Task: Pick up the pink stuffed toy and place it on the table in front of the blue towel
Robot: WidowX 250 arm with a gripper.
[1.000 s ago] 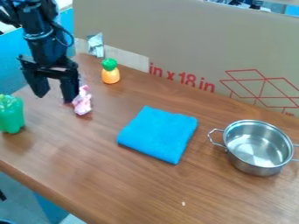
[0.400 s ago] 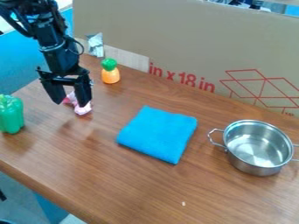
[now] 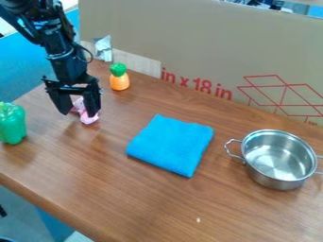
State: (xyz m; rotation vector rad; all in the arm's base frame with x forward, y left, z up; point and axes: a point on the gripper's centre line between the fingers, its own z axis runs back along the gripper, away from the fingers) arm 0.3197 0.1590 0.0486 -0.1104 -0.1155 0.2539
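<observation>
The black gripper (image 3: 78,115) hangs at the left of the table, its two fingers spread open. Between and just behind them lies a small pink toy (image 3: 87,118), partly hidden by the finger on the right. Whether the fingers touch the toy I cannot tell. To the right, a folded blue cloth (image 3: 171,144) lies flat near the middle of the table. A silver pot (image 3: 279,159) with two side handles stands at the right.
A green pepper-shaped toy (image 3: 11,124) stands at the left edge. Behind the gripper is an orange toy with a green top (image 3: 119,77), near a cardboard wall (image 3: 208,42). The brown table's (image 3: 120,198) front edge slants across the lower left.
The gripper has moved right and slightly down, from the left of the pink toy to in front of it, covering more of it. The other objects have kept their places.
</observation>
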